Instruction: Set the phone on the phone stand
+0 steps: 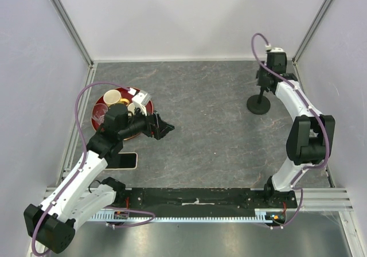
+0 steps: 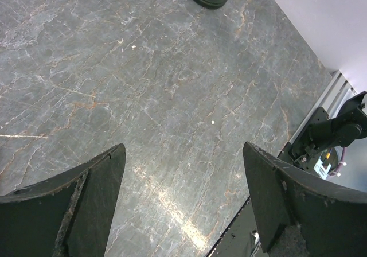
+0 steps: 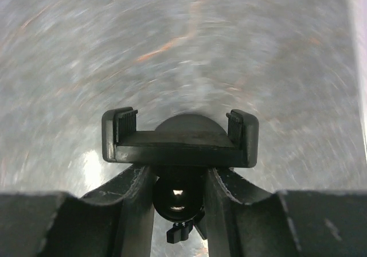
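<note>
Left gripper (image 2: 183,154): jaws wide apart with nothing between them, only bare table (image 2: 172,85) underneath. Both fingers (image 2: 97,199) hang clear of the surface.

Right gripper (image 3: 178,174): jaws closed on the stand (image 3: 179,145), pinching the ball joint (image 3: 175,198) just under the cradle. The cradle sits level right above the fingertips, with a raised side tab at each end. The background in that view is blurred, just grey table.

Top view: the right gripper sits over the stand at the far right of the table. The stand's disc base (image 1: 258,104) is flat on the surface and the stem is upright. The right arm arcs from its mount at the near edge up along the right side.

Phone (image 1: 129,160): lies flat on the table at the near left, dark face up with a pale rim showing. Its left end is hidden under the left arm. It is not on the stand and is well apart from it, on the opposite side of the table. Neither gripper touches it.

The left gripper is farther out than the phone and a bit to its right, pointing toward the table's middle. A red dish (image 1: 101,100) holding cups (image 1: 112,97) sits at the far left, and the left wrist overlaps its near edge in the top view. Whether the wrist touches the dish can't be told.

The left wrist view also catches the stand base at its top edge and the right arm's mount (image 2: 335,133) at the right.
</note>
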Action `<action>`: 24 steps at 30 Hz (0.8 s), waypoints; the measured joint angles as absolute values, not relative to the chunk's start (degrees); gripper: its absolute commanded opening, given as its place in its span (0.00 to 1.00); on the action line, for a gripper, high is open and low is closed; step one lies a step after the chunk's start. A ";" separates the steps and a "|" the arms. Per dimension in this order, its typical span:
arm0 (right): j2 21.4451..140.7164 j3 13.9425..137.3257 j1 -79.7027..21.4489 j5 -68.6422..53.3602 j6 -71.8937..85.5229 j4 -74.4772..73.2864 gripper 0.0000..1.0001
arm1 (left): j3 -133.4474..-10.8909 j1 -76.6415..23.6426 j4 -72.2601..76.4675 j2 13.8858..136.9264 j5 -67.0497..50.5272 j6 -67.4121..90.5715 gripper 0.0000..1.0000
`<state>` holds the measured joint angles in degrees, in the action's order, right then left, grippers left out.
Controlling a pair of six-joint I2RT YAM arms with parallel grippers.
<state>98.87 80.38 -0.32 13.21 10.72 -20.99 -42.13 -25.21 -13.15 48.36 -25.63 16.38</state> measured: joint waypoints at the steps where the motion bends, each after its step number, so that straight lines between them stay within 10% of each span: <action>1: 99.13 81.03 -1.10 10.35 6.66 -21.15 0.00 | -42.13 -25.21 -13.13 48.42 -25.63 16.38 0.88; 13: 93.58 80.90 -16.93 -40.60 -60.27 -47.86 0.00 | -42.13 -25.21 -13.10 50.02 -25.63 16.38 0.87; 21: 101.60 90.17 -21.50 -44.56 -78.26 -65.45 0.00 | -42.13 -25.21 -13.06 50.33 -25.65 16.38 0.87; 24: 101.75 90.39 -22.39 -44.60 -79.59 -66.08 0.15 | -42.13 -25.21 -12.91 50.48 -25.67 16.38 0.87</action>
